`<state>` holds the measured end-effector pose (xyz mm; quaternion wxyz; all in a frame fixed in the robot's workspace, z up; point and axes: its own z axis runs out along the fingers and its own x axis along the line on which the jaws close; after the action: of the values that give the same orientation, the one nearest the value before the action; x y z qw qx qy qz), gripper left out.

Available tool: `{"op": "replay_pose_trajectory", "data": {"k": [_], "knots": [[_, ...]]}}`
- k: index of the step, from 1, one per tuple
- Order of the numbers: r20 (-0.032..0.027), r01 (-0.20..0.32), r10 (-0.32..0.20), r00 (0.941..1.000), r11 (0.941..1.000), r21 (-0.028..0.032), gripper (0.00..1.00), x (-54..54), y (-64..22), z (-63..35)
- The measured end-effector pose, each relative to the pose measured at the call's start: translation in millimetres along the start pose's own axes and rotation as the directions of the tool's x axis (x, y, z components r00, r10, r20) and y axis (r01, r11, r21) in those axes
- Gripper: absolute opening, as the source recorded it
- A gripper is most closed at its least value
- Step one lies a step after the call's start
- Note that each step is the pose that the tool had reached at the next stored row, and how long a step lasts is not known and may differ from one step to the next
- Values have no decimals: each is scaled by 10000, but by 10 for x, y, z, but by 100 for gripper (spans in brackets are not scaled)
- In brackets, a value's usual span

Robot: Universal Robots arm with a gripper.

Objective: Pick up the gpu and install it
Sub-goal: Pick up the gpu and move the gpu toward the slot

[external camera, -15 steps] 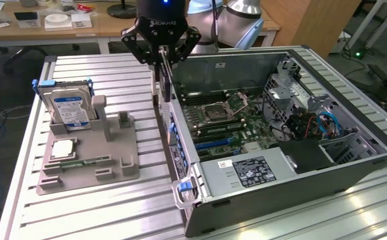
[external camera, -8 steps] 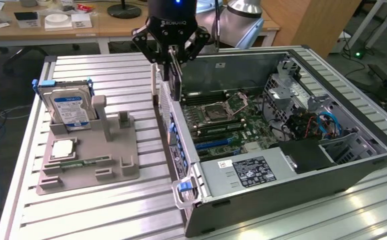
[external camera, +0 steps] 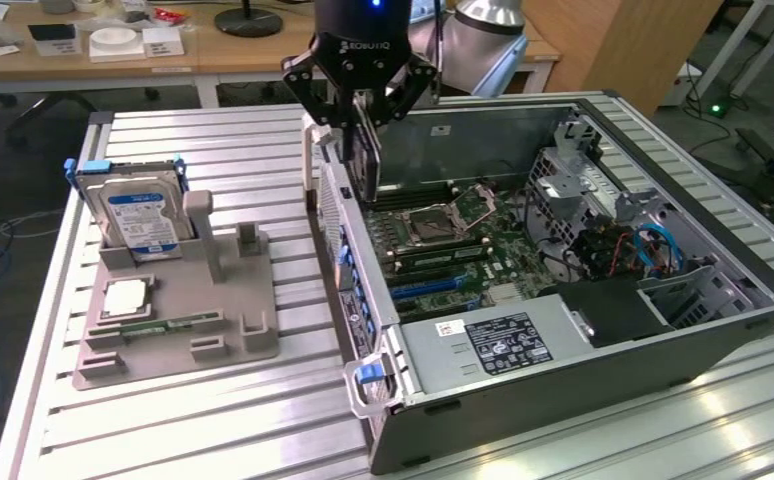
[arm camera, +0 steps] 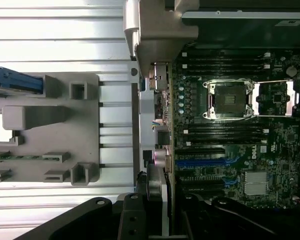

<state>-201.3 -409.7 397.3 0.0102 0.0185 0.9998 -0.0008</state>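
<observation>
Table point(external camera: 160, 420) foremost, bearing the open computer case point(external camera: 561, 410). Farther back, above the case wall on the exterior view's left, the claw point(external camera: 364, 118) is clamped on the gpu point(external camera: 367, 165), which hangs on edge. The card looks stiff, light and probably fragile, so it is best held by its edges and cooler block.

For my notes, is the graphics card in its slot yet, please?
Out: the gripper holds the graphics card upright above the case.
</observation>
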Motion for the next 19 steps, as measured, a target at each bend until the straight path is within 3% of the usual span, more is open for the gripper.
{"op": "replay_pose_trajectory", "data": {"k": [19], "knots": [[0, 0, 0, 10000, 10000, -1, 28, -279, 10, 10]]}}
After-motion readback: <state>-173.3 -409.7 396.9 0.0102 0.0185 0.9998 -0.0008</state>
